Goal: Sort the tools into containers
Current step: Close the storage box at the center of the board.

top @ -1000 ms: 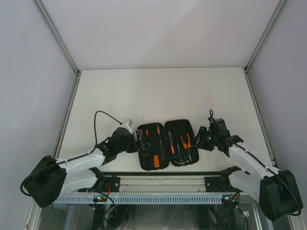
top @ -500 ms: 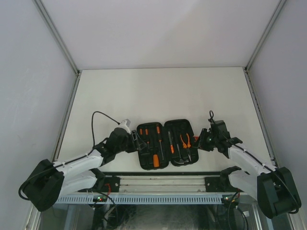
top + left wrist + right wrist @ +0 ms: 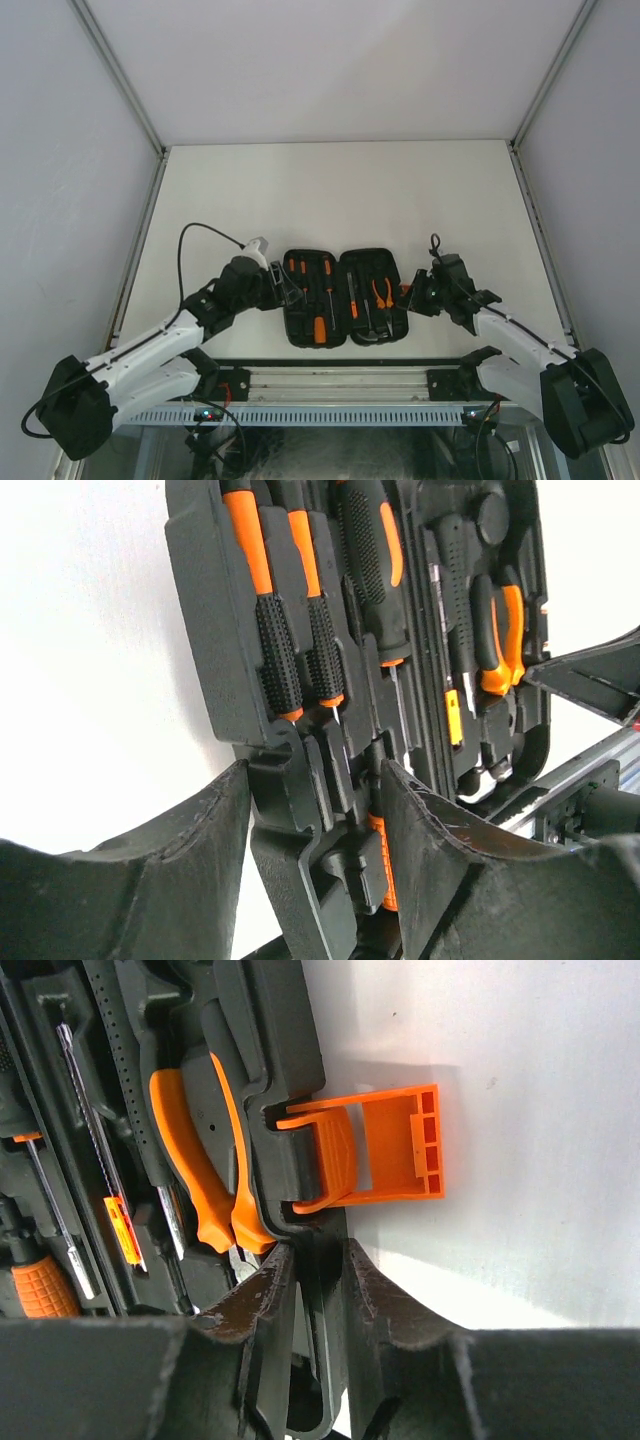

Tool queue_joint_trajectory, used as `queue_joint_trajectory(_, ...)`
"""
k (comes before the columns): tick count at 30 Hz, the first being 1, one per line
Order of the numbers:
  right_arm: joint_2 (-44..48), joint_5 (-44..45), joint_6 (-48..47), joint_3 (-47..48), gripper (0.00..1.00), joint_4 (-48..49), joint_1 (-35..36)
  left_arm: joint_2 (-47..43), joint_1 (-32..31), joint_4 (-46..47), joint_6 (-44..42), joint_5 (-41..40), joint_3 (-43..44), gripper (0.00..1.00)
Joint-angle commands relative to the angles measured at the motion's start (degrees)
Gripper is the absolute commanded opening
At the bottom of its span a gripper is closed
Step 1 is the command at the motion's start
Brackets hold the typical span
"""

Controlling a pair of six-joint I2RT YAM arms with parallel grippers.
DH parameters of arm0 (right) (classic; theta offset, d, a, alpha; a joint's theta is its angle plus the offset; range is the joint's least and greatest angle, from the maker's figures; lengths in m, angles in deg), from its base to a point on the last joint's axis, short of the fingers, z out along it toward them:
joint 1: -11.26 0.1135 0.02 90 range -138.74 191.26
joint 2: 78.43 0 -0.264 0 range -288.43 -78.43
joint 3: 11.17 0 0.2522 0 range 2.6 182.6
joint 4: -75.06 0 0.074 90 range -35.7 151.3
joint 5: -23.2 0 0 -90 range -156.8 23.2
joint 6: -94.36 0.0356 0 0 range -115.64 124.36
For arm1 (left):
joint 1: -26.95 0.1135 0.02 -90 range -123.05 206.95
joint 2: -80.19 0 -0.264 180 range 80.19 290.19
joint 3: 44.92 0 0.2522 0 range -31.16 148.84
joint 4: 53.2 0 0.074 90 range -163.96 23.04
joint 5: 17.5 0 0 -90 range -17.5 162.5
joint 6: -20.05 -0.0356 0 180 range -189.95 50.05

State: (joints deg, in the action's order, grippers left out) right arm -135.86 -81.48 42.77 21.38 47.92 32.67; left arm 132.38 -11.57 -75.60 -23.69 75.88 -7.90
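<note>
My left claw (image 3: 315,780) and right claw (image 3: 318,1260) grip the open case (image 3: 394,270).
The case lies open on the tabletop (image 3: 340,190) near my bases, with screwdrivers (image 3: 275,645) and pliers (image 3: 172,1125) seated in its slots. My left claw is half closed on its left edge. My right claw pinches the right wall narrowly, just beside the orange latch (image 3: 385,1150).

Robot lab cell, white walls (image 3: 60,150); aluminium rail (image 3: 340,381)
</note>
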Motion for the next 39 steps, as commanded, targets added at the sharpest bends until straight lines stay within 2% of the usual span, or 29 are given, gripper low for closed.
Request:
queue_joint_trajectory(1, 0.1, -5.6, 5.1, -0.2, 0.21, 6.1, 4.2, -2.7, -1.3, 4.9, 1.2, 6.8, 7.7, 0.57)
queue_joint_trajectory(14, -1.4, -3.4, 7.0, -1.7, 0.21, 9.3, 7.5, -3.1, -2.5, 3.2, 1.5, 6.4, 11.6, 0.52)
queue_joint_trajectory(27, 1.1, -1.8, 7.4, -1.7, 0.21, 7.7, 7.7, 8.7, -7.5, 11.8, 2.9, 6.9, 14.8, 0.51)
queue_joint_trajectory(33, 5.6, 1.7, 7.1, -0.6, 0.22, 3.6, 7.7, 14.5, -8.7, 14.8, 2.7, 7.6, 17.0, 0.50)
queue_joint_trajectory(35, 8.3, 3.3, 7.1, 0.2, 0.24, 1.8, 7.7, 16.6, -9.1, 15.9, 2.7, 8.1, 17.8, 0.50)
queue_joint_trajectory(39, 16.9, 8.7, 7.2, 2.1, 0.36, -3.5, 7.6, 20.6, -10.0, 16.9, 2.3, 8.7, 19.8, 0.49)
